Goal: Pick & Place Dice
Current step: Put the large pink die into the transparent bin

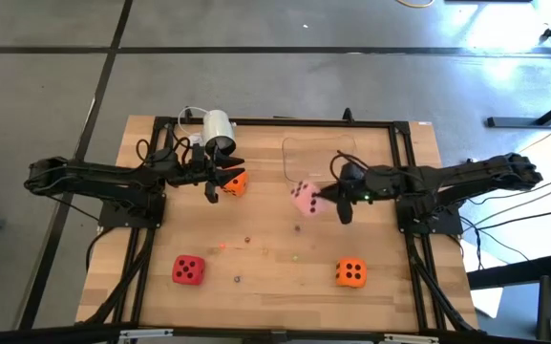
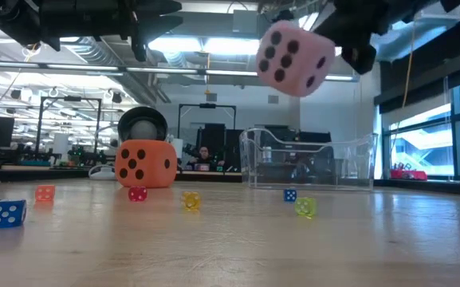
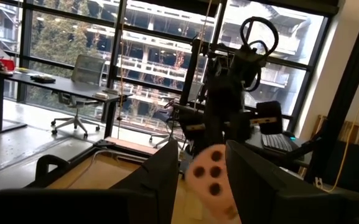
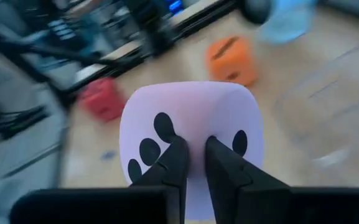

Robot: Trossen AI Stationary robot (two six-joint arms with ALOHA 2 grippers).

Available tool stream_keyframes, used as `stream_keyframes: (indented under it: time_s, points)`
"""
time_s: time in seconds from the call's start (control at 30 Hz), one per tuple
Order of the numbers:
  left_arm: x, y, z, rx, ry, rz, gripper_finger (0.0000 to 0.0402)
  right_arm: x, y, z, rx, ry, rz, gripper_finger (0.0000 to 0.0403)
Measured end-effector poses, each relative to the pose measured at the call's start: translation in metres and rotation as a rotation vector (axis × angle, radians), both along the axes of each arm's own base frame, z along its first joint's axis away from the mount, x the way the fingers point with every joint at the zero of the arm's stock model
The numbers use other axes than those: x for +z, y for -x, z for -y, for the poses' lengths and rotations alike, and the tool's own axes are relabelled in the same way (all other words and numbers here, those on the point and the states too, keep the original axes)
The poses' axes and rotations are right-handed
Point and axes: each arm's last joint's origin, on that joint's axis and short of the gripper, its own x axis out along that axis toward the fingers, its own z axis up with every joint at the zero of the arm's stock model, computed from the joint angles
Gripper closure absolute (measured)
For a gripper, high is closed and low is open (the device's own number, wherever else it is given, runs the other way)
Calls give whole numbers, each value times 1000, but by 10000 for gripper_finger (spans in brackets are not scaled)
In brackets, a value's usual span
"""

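Note:
My right gripper [image 1: 325, 199] holds the pale pink die [image 1: 305, 198] in the air over the middle of the table; the low view shows the pink die [image 2: 295, 57] well above the wood. My left gripper [image 3: 201, 180] is open, raised, and stands high above an orange die [image 1: 234, 182], which rests flat on the table [image 2: 144, 163]. A red die [image 1: 189, 269] and a second orange die [image 1: 351, 273] sit near the table's near edge. My right gripper is shut on the pink die's near face [image 4: 191, 134], pinched between the two fingers [image 4: 174, 163], which stand close together and dent the soft surface. They come at it slanting downward from the table's right side. The die is lifted clear and tilted.
A clear plastic container [image 1: 318, 158] stands toward the far edge, just beyond the pink die. A white cylindrical lamp [image 1: 220, 129] sits behind the left gripper. Several tiny coloured dice [image 2: 191, 199] lie scattered on the wood. A person sits far behind the table [image 2: 204, 155].

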Motion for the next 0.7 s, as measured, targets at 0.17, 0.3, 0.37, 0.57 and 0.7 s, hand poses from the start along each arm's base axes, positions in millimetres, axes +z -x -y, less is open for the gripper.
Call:
stream_keyframes:
  time_s: [0.17, 0.3, 0.37, 0.57, 0.7]
  points:
    - [0, 0, 0, 0, 0, 0, 274, 1, 0, 8, -188, 241, -14, 363]
    - [0, 0, 0, 0, 0, 0, 274, -1, -4, 14, -294, 365, -36, 364]
    - [0, 0, 0, 0, 0, -1, 274, -2, -6, 17, -304, 373, -44, 364]
    - [0, 0, 0, 0, 0, -1, 274, -17, -18, 25, -332, 396, -120, 364]
    - [0, 0, 0, 0, 0, -1, 274, -30, -30, 32, -347, 425, -170, 364]
